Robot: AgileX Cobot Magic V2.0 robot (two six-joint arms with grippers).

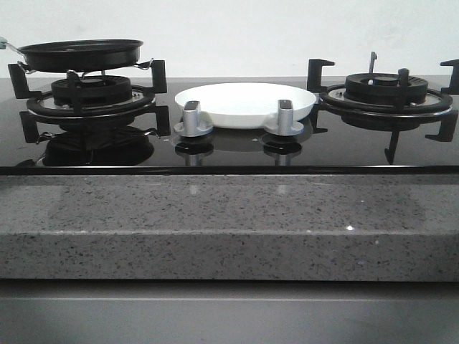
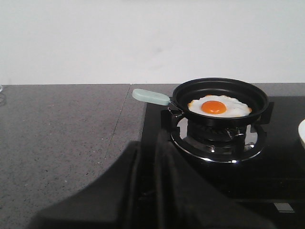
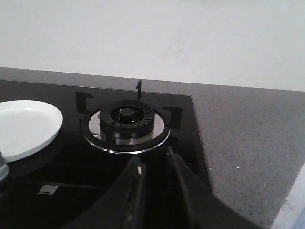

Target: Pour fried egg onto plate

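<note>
The right gripper point(image 3: 155, 191) hung near the bare right burner point(image 3: 126, 123), fingers slightly apart and holding nothing. The left gripper point(image 2: 152, 191) showed only as a dark mass; it was nearly closed and holding nothing. Beyond it the egg point(image 2: 219, 106) lay in the pan point(image 2: 219, 98) on the left burner point(image 1: 92, 97). The plate point(image 1: 244, 102) sat between the burners, behind two knobs point(image 1: 192, 118).
</note>
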